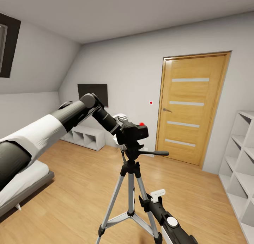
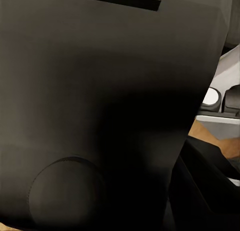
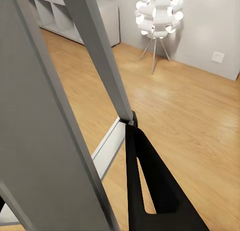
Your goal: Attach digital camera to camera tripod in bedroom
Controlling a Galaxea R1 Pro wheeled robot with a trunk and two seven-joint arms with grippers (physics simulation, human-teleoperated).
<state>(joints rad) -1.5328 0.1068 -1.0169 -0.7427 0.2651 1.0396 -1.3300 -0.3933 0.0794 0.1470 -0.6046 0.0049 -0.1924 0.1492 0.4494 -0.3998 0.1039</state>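
Note:
The black digital camera [image 1: 137, 132], red button on top, sits right over the pan head of the camera tripod [image 1: 131, 177] in the middle of the bedroom. I cannot tell whether it touches the head. My left gripper [image 1: 127, 133] is shut on the camera, whose dark body [image 2: 100, 116] looms close in the left wrist view. The tripod's side handle [image 1: 157, 153] points right. My right gripper [image 1: 145, 201] hangs low beside the tripod's right leg. Its camera looks past the silver legs [image 3: 100, 56], and the jaws are not clear.
An oak door [image 1: 192, 110] stands behind the tripod. White cube shelves [image 1: 240, 159] line the right wall, and a low white shelf [image 1: 84, 136] sits at the back left. A bed [image 1: 24, 184] fills the left. A white floor lamp [image 3: 157, 13] stands on the wood floor.

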